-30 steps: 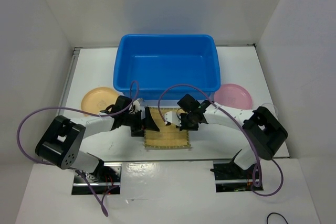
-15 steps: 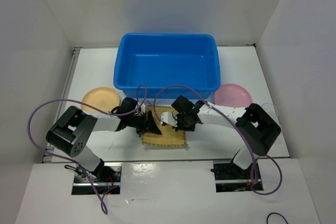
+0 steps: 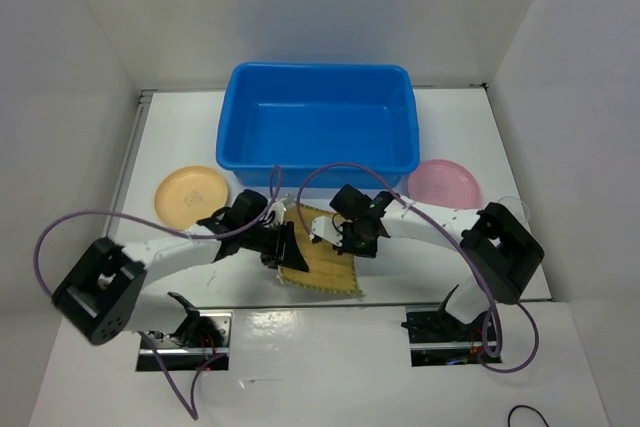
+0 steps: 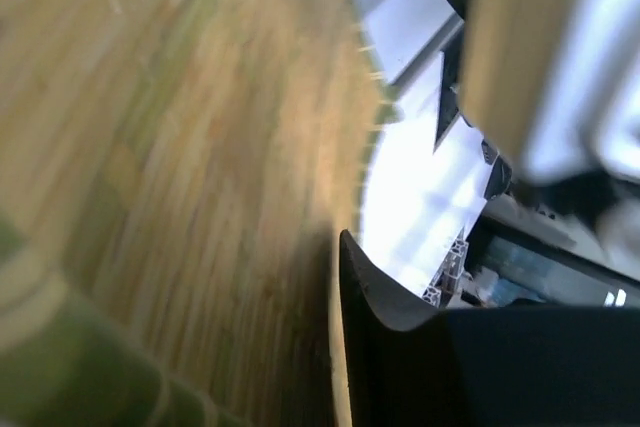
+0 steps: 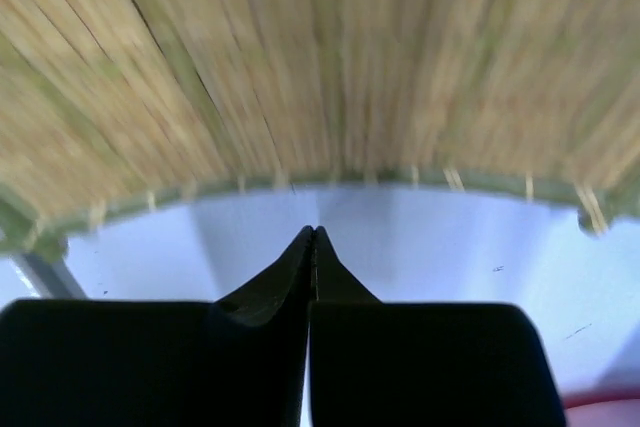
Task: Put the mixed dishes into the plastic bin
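Yellowish woven mat (image 3: 325,262) bowed, tilted; blue bin (image 3: 320,117) shows bare floor; right end effector (image 3: 348,239) pinched closed, left end effector (image 3: 285,247) unclear.

This looks to me like a robotics lab test cell, not a home or kitchen. Plain white boards (image 3: 90,67) wall in the white table (image 3: 180,142) on three sides, and a bare metal rail (image 3: 132,152) runs along its left edge. My robot arms (image 3: 440,219) are bolted at the near edge, trailing loose purple cables (image 3: 45,237). The only props are staged: a blue plastic bin (image 3: 316,122), plastic plates (image 3: 192,194) and a woven mat.
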You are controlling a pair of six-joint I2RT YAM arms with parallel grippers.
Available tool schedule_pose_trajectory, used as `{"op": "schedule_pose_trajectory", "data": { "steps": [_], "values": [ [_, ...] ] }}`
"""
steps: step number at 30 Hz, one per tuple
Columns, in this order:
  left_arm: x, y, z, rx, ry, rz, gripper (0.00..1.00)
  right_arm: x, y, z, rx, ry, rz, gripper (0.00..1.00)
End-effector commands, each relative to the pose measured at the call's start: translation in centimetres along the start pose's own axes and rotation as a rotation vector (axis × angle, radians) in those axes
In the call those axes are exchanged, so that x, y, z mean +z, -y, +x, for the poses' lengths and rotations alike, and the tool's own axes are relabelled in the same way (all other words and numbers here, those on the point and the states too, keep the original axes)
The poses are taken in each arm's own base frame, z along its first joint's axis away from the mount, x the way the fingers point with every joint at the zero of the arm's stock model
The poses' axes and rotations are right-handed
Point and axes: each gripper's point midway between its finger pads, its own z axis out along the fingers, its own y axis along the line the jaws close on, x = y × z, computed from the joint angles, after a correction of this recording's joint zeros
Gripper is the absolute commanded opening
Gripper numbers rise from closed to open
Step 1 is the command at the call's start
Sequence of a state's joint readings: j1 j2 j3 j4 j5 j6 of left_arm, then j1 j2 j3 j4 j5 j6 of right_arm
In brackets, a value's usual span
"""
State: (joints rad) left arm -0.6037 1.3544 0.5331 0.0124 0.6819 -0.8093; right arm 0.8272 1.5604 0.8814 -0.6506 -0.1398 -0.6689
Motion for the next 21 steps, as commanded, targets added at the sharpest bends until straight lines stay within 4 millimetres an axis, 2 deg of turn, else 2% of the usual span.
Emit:
{"op": "schedule_pose_trajectory", "data": {
  "steps": [1,2,5,6,7,8,9,10,11,12,13,14,15,16,17,18,19,20,21],
  "values": [
    [-2.5,0.4,1.2,0.000,0.042,-0.067,0.00,-2.5,0.4,-2.9,-0.001,0.095,0.014,0.00],
    [-3.0,0.8,1.1,-0.005,0.063,-0.063,0.00,-2.8,0.2,-2.6,0.001,0.088,0.008,0.00],
    [-4.8,2.2,1.7,-0.015,0.121,-0.036,0.00,-5.1,1.5,-3.4,0.018,0.136,0.054,0.00],
    [-6.0,3.2,1.4,0.001,0.172,-0.009,0.00,-6.2,2.7,-3.4,0.049,0.154,0.083,0.00],
    [-6.6,3.2,1.9,-0.022,0.176,-0.012,0.00,-7.3,3.6,-3.5,0.078,0.180,0.113,0.00],
    [-7.6,4.8,1.2,-0.016,0.215,0.010,0.00,-9.0,4.3,-3.5,0.112,0.222,0.146,0.00],
    [-9.0,6.3,0.8,0.008,0.263,0.047,0.00,-9.9,5.1,-2.9,0.153,0.234,0.181,0.00],
    [-9.9,7.0,0.2,0.003,0.296,0.052,0.00,-11.7,7.3,-2.2,0.227,0.272,0.263,0.00],
    [-10.7,8.4,-0.2,0.021,0.320,0.079,0.00,-12.7,8.3,-1.5,0.274,0.290,0.323,0.00],
    [-11.4,9.2,-1.1,0.022,0.345,0.078,0.00,-14.6,9.4,-1.4,0.336,0.348,0.411,0.00],
    [-13.0,11.8,-2.6,0.056,0.393,0.113,0.00,-14.4,10.2,0.9,0.400,0.298,0.484,0.00],
    [-13.5,13.1,-3.4,0.068,0.396,0.128,0.00,-14.3,10.5,1.8,0.436,0.281,0.519,0.00],
    [-12.9,13.2,-5.1,0.068,0.380,0.102,0.00,-13.6,10.4,3.1,0.482,0.257,0.539,0.00],
    [-14.8,16.6,-7.3,0.129,0.426,0.144,0.00,-13.7,11.2,5.1,0.535,0.199,0.620,0.00],
    [-15.2,18.1,-8.6,0.162,0.419,0.165,0.00,-14.3,12.2,7.1,0.607,0.167,0.707,0.00],
    [-13.8,17.6,-10.9,0.152,0.374,0.127,0.00,-14.8,13.1,8.5,0.661,0.163,0.800,0.00],
    [-14.1,18.7,-12.6,0.176,0.372,0.137,0.00,-15.6,13.8,10.4,0.702,0.107,0.891,0.00],
    [-16.8,22.9,-15.0,0.265,0.419,0.197,0.00,-16.2,14.1,11.3,0.726,0.096,0.939,0.00],
    [-15.1,21.7,-17.6,0.246,0.372,0.161,0.00,-15.8,14.0,12.4,0.744,0.067,0.961,0.00]
  ]
}}
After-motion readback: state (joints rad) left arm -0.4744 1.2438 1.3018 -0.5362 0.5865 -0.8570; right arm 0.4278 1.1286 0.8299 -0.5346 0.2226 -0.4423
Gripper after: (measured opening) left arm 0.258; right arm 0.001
